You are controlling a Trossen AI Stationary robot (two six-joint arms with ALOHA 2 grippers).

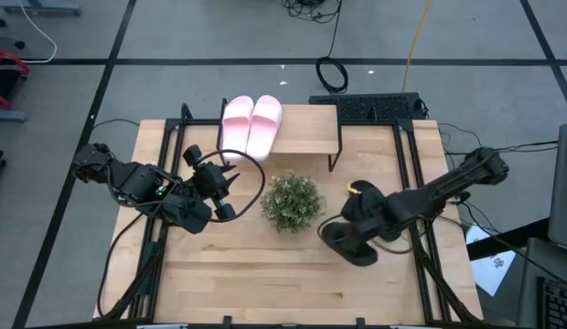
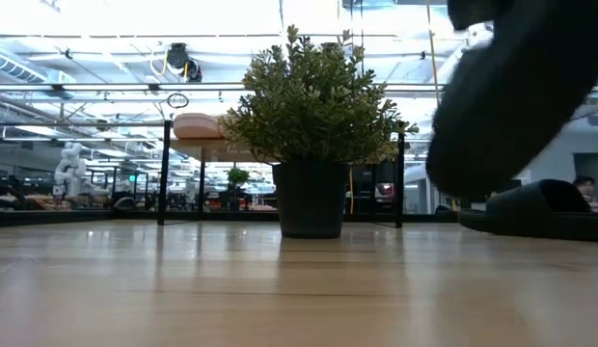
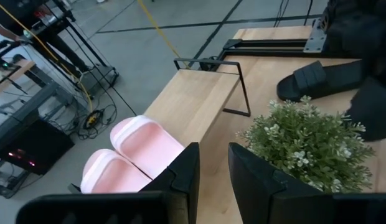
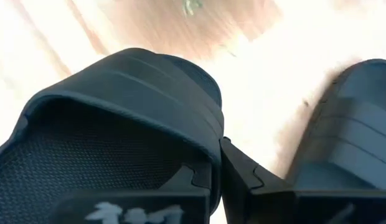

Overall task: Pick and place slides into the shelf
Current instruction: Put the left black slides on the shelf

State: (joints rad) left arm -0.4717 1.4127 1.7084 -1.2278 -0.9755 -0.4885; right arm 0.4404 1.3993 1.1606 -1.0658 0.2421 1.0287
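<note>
Two pink slides (image 3: 132, 158) on the shelf (image 3: 199, 99) — plant (image 3: 311, 146) beside.

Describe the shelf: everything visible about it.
The shelf is a low rack with a light wood plank top on thin black metal legs, standing at the table's far edge behind the plant. Two pale pink slides lie side by side on its left half; the right half is bare. Neither hand touches it.

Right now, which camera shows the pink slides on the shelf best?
The high view: both pink slides lie side by side on the shelf. The left wrist view crops them behind its fingers; the low view shows just a slide's edge beside the plant.
</note>
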